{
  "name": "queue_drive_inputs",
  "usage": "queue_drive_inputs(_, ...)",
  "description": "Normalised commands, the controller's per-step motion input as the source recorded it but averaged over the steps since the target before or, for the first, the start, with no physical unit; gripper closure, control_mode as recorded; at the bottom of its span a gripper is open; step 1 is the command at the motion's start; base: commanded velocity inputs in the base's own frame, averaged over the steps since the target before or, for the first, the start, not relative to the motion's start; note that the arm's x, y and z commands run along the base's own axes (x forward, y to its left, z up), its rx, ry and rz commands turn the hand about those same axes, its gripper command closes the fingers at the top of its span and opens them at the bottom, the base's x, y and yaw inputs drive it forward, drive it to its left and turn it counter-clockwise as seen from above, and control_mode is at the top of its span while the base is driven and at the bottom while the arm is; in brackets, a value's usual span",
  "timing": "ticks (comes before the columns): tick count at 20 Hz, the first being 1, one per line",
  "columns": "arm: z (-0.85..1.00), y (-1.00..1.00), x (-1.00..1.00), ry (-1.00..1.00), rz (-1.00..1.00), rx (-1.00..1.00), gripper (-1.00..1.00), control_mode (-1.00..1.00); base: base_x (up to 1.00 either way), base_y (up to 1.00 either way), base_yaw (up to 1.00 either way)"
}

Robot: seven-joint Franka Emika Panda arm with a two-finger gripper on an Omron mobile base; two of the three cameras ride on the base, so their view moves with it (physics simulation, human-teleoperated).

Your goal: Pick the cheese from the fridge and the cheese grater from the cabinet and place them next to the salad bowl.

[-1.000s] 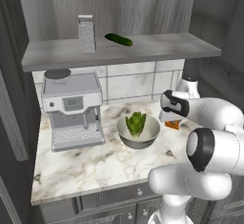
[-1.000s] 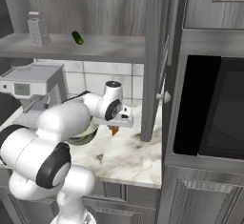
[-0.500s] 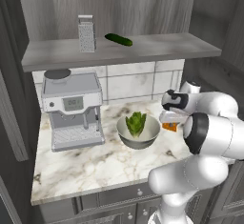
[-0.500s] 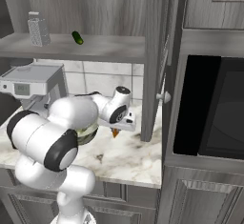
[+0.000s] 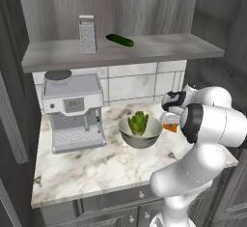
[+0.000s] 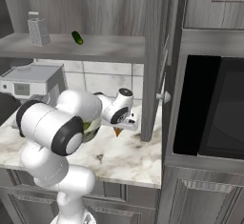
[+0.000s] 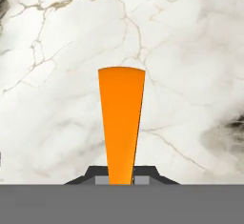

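My gripper (image 7: 121, 180) is shut on the cheese (image 7: 121, 123), an orange wedge that points down at the marble counter (image 7: 190, 51). The cheese (image 5: 170, 128) hangs just right of the salad bowl (image 5: 140, 133), a grey bowl with green lettuce; from the right its tip (image 6: 117, 132) shows close above the counter beside the bowl (image 6: 92, 126). The gripper (image 5: 170, 121) sits low over the counter. A grey cheese grater (image 5: 87, 34) stands upright on the open shelf of the cabinet (image 5: 144, 47), and shows again as the grater (image 6: 38, 29) at upper left.
A grey coffee machine (image 5: 73, 111) stands left of the bowl. A green cucumber (image 5: 119, 39) lies on the shelf beside the grater. An open cabinet door (image 6: 155, 61) hangs right of the gripper, with a dark oven (image 6: 214, 108) beyond it.
The hand has sunk a little toward the counter with the cheese still in it, and the arm's elbow has risen and swung forward. Grater and cucumber have not moved, but the bowl has tilted a little.
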Motion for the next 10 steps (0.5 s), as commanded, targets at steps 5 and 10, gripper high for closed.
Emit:
queue_drive_inputs(5, -0.24, 0.02, 0.27, -0.01, 0.0, 0.0, 1.0, -1.0, 0.0, 0.0, 0.0)
queue_drive_inputs(10, -0.23, 0.05, -0.01, -0.01, 0.01, 0.0, 1.0, -1.0, 0.0, 0.0, 0.0)
